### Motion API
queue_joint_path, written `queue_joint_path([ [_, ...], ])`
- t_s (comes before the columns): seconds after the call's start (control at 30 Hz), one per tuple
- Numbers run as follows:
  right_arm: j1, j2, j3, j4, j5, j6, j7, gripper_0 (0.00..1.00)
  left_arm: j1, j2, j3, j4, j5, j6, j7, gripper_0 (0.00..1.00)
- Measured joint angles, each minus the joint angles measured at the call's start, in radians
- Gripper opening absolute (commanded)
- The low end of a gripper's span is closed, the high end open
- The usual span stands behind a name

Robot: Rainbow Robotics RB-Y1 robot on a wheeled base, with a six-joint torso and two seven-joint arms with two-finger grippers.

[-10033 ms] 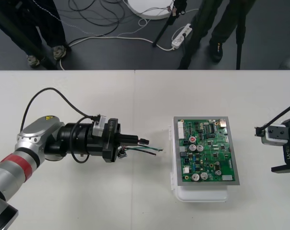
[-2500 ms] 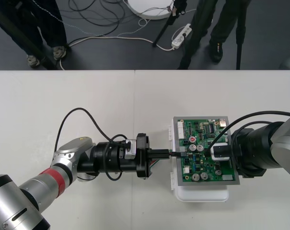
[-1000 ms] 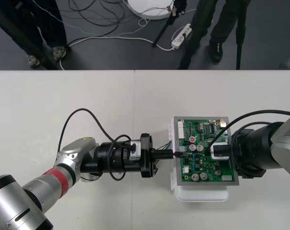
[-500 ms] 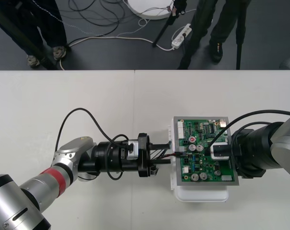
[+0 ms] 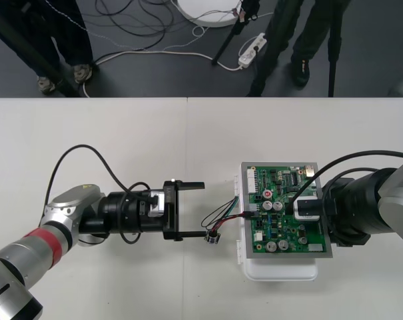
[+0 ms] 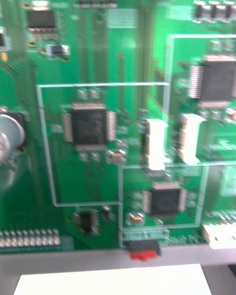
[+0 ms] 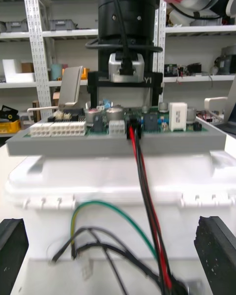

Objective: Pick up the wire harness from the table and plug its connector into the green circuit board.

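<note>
Front view: the left gripper [image 5: 193, 209] had let go and backed away from the green circuit board [image 5: 291, 220], fingers spread wide with nothing between them. The wire harness [image 5: 222, 215] trailed from the board's left edge, its socket [image 5: 212, 238] lying on the table [image 5: 121, 147]. The right gripper [image 5: 308, 208] hovered over the board.

Right wrist view: the board's chips lay close beneath.

Left wrist view: the plug [image 7: 132, 128] sat in the board's edge, and the right gripper's fingers stood apart above it. The insertion looked done
</note>
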Motion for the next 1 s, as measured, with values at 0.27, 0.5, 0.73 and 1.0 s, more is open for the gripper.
queue_joint_path([
  [0.27, 0.038, -0.001, -0.122, -0.001, -0.053, 0.0, 0.154, 1.0, 0.0, 0.085, 0.0, 0.0, -0.017, -0.005, 0.0, 1.0],
  [0.5, 0.11, -0.015, -0.267, -0.001, -0.174, 0.0, 0.23, 1.0, 0.0, 0.169, 0.0, -0.001, -0.031, -0.04, 0.0, 1.0],
  [0.73, 0.181, -0.031, -0.43, -0.002, -0.329, 0.0, 0.355, 1.0, 0.0, 0.268, 0.0, -0.038, -0.048, -0.073, 0.0, 1.0],
  [1.0, 0.237, -0.065, -0.602, -0.003, -0.561, 0.0, 0.442, 1.0, 0.004, 0.401, -0.001, -0.121, -0.05, -0.082, 0.002, 1.0],
])
